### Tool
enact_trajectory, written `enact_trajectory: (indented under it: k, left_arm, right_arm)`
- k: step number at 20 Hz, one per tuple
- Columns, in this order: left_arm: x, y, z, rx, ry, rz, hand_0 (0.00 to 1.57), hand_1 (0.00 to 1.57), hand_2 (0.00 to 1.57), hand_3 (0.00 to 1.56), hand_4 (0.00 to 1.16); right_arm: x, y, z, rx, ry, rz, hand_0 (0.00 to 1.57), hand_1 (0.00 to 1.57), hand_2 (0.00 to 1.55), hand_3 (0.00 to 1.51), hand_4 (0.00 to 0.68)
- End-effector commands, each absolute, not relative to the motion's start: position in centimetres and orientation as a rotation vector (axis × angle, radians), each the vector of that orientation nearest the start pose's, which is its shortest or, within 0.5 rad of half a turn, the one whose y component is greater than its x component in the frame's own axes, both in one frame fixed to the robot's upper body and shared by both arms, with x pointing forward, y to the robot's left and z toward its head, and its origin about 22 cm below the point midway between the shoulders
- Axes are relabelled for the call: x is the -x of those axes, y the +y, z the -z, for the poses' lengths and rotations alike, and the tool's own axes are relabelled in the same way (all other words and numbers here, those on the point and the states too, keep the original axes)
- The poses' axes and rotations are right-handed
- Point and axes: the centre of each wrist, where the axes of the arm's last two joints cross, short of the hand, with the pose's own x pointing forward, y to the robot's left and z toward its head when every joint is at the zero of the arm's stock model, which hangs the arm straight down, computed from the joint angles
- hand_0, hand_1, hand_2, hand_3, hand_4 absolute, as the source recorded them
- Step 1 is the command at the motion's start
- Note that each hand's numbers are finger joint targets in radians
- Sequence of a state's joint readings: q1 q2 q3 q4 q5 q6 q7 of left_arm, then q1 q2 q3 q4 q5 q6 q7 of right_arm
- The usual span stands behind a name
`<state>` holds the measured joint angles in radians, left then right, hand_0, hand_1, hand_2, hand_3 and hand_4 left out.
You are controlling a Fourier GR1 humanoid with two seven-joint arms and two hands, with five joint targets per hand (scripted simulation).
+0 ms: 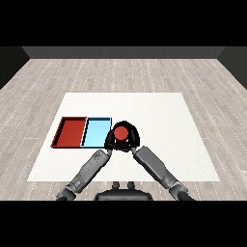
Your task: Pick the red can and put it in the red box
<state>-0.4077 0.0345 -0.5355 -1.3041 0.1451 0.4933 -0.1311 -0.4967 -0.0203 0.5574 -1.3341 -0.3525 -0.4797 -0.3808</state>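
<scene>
Flanking red can [121,131], blue tray [96,133] beside.

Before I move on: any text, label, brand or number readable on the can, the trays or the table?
None readable.
Red can: plain red top, no label showing; both hands hide its sides.
Red tray: no markings.
Light blue tray: no markings.
White table: no markings.

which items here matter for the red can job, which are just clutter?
Job:
- red can, with both hands curled round it: left hand, right hand
- red tray, the target, nothing in it

Not needed:
- light blue tray, beside the red tray
- white table
</scene>
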Motion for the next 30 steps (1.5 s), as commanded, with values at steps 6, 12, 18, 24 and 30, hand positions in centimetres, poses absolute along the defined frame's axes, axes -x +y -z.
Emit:
enact_trajectory:
  k: [6,12,18,24,30]
  left_arm:
    - [-29.0,4.8,-4.0,0.079,-1.776,0.190,1.57,1.57,1.50,1.34,0.86]
    - [-28.3,6.7,-1.1,0.083,-1.806,0.166,1.57,1.57,1.53,1.42,0.88]
    - [-28.6,5.8,-3.2,0.105,-1.822,0.130,1.57,1.57,1.57,1.49,1.14]
    - [-28.5,4.8,-3.9,0.080,-1.831,0.145,1.57,1.57,1.57,1.49,1.14]
    - [-28.7,6.2,-1.8,0.068,-1.839,0.141,1.57,1.57,1.57,1.48,1.15]
  right_arm:
    - [-28.2,-5.1,-6.5,-0.390,-1.995,-0.047,1.52,1.52,1.45,1.39,0.541]
    - [-27.4,-4.3,-6.8,-0.371,-1.997,-0.074,1.52,1.52,1.46,1.40,0.549]
    - [-28.9,-5.6,-6.0,-0.462,-1.961,-0.077,0.76,0.76,0.61,0.00,0.000]
    - [-28.3,-6.2,-4.6,-0.463,-1.999,-0.073,0.00,0.00,0.00,0.00,0.000]
    - [-29.3,-6.5,-9.3,-0.380,-2.063,-0.096,0.00,0.00,0.00,0.00,0.000]
